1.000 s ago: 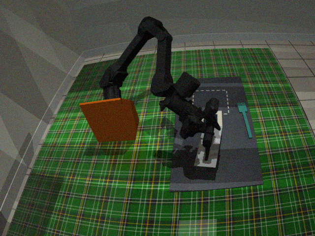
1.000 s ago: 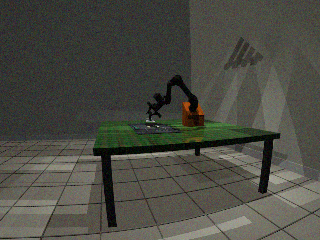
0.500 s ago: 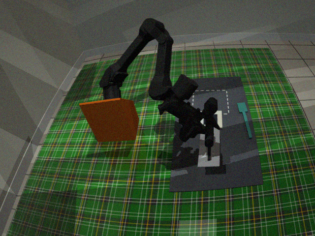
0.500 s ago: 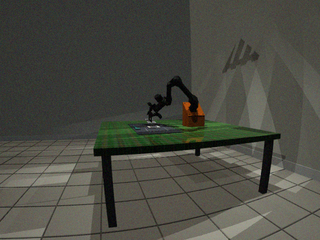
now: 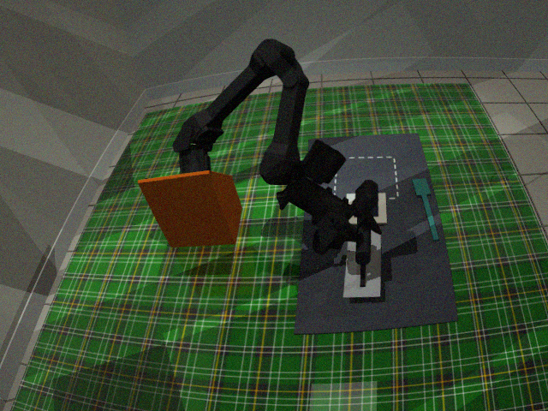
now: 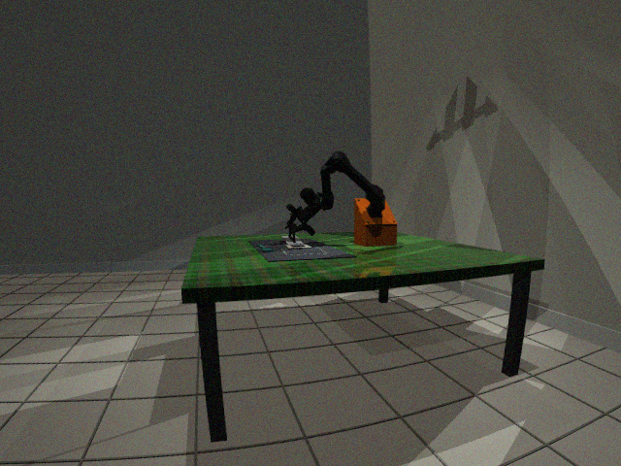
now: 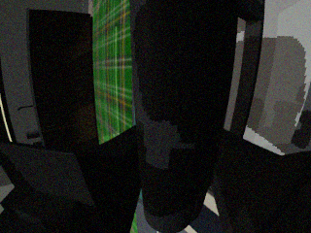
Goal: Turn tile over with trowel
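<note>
Gripper (image 5: pixel 359 228) is clamped on the dark round handle (image 7: pixel 171 123) of a trowel (image 5: pixel 363 265). The handle fills the space between the fingers in the wrist view. Its pale flat blade (image 5: pixel 362 285) points toward the near end of the grey mat (image 5: pixel 425 305) and looks to be low over the mat or resting on it (cannot tell which).

The beige tile (image 5: pixel 381 207) lies flat on the mat, just beyond the gripper and partly hidden by it. It sits at the near edge of the dashed outline (image 5: pixel 396 176), mostly outside it. No mark can be made out on its top face.

A thin teal tool (image 5: pixel 426 207) also lies on the mat, to the right and well apart from the tile. It could be a second trowel; which one counts as "small" is hard to say.

Handling guess:
- The tile looks stiff, thin and light, so it will likely skid on the mat rather than tip.
- The blade edge needs to get under one side of the tile and lever it over toward the outline.
- The grip is best kept mid-handle, since a round handle may twist between the fingers under load.
</note>
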`<state>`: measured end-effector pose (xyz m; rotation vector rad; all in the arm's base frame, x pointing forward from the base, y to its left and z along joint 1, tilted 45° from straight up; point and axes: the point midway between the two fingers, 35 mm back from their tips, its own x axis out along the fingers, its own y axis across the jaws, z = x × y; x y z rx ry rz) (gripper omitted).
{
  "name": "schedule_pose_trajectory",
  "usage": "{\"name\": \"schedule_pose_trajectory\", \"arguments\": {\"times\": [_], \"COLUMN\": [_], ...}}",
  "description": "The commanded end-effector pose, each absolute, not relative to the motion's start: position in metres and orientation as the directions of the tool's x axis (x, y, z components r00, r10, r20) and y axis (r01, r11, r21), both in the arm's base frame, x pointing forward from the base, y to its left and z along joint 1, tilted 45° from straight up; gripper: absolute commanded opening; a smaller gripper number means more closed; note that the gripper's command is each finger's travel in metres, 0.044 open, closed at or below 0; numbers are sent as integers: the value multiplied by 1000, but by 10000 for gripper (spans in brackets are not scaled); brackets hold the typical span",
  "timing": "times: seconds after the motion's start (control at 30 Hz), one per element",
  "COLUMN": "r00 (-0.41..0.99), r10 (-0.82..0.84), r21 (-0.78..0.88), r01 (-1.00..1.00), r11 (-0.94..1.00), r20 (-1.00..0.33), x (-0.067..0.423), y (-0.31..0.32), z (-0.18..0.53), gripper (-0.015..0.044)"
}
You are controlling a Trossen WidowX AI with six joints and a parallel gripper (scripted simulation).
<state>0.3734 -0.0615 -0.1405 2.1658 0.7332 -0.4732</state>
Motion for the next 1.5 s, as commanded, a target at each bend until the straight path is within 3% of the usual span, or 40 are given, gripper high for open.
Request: {"name": "schedule_pose_trajectory", "arguments": {"times": [0.0,1.47], "r00": [775,780], "r10": [330,372], "r21": [574,531], "r01": [625,619], "r11": [-529,-579], "r20": [-539,-503], "x": [376,380], "y": [-62,-30], "z": [-142,-109], "gripper": [0,0]}}
